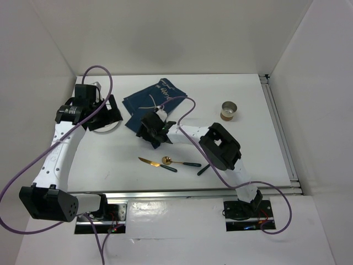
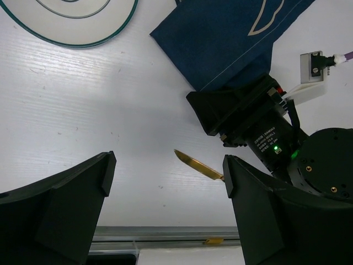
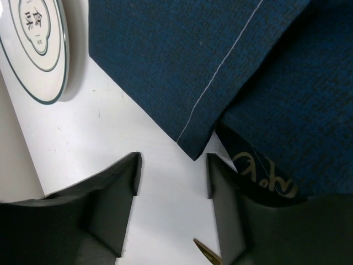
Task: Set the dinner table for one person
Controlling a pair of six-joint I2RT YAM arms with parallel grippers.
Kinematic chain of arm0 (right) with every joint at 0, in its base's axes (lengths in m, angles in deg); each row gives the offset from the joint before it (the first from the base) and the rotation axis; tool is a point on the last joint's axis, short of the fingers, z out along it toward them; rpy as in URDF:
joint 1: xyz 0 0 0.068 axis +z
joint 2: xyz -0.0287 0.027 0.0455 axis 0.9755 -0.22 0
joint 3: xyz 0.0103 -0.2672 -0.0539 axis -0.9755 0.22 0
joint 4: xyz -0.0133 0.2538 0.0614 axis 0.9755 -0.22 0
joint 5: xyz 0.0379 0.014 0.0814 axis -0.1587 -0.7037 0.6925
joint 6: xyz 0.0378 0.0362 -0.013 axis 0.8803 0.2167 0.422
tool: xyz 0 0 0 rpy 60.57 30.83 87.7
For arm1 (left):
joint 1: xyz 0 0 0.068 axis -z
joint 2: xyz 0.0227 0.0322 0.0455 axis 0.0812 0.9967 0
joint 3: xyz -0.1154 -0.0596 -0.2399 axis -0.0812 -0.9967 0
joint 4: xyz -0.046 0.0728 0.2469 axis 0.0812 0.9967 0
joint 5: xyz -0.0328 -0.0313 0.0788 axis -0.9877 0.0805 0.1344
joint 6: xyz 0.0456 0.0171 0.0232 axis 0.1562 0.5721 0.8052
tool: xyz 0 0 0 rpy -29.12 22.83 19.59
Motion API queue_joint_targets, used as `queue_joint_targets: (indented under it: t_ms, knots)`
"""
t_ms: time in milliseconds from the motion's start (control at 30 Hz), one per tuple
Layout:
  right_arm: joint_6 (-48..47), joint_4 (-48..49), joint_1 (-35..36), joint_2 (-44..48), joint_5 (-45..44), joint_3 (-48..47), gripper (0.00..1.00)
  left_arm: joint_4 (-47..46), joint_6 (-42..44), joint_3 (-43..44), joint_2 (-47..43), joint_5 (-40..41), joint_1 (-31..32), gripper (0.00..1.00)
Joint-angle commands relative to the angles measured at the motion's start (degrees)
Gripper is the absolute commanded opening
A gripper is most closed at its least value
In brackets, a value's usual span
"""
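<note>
Nearest us, an aluminium rail edges the dinner table [image 1: 265, 138], the wide white top on which everything here rests. Just beyond the rail lie a gold knife [image 1: 148, 161], a gold spoon [image 1: 167, 160] with a dark handle, and a third dark-handled utensil [image 1: 203, 169] whose head we cannot make out. They are loose and angled, not yet laid as a place setting.

Farther in, the right gripper [image 3: 174, 158] hovers low over the near corner of the navy placemat [image 3: 182, 66], which lies rumpled and folded over itself near the table's middle. Its fingers are spread and hold nothing. The cloth's corner sits in the gap between the tips. We judge it is lined up to pinch that corner so the mat can be pulled flat. We cannot tell whether a finger touches the cloth.

To the left, the left gripper [image 2: 168, 160] hangs above bare tabletop near a white, green-rimmed plate [image 2: 83, 22], its fingers spread wide and empty. We judge the plate stays aside until the mat is flat.

Far right, a small metal cup [image 1: 228, 110] stands upright, well apart.
</note>
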State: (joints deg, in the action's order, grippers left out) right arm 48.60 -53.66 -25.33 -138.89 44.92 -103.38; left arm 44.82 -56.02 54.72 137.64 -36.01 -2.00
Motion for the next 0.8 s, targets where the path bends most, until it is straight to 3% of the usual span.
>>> queue_joint_targets:
  t_ms: [0, 67, 167, 233, 400, 767]
  knots:
    - [1.3, -1.9, 0.5, -0.9, -3.0, -2.4, 0.56, -0.7, 0.9, -0.6, -1.5, -1.1, -0.1, 0.98]
    - [1.3, -0.6, 0.5, -0.9, -3.6, -1.8, 0.5, -0.7, 0.9, -0.6, -1.5, -1.1, -0.1, 0.98]
    - [1.3, 0.4, 0.5, -0.9, -5.4, -1.8, 0.32, -0.7, 0.9, -0.6, -2.6, -1.1, -0.1, 0.98]
    - [0.8, 0.4, 0.5, -0.9, -6.5, -2.5, 0.29, -0.7, 0.9, -0.6, -2.6, -1.1, -0.1, 0.98]
    - [-0.3, 0.4, 0.0, -0.8, -6.5, -3.5, 0.01, -0.7, 0.9, -1.2, -2.6, -1.1, -0.1, 0.98]
    - [-9.1, 4.5, -1.3, 12.3, -7.9, -2.3, 0.0, -0.7, 0.4, 0.1, -1.4, -3.1, -0.1, 0.98]
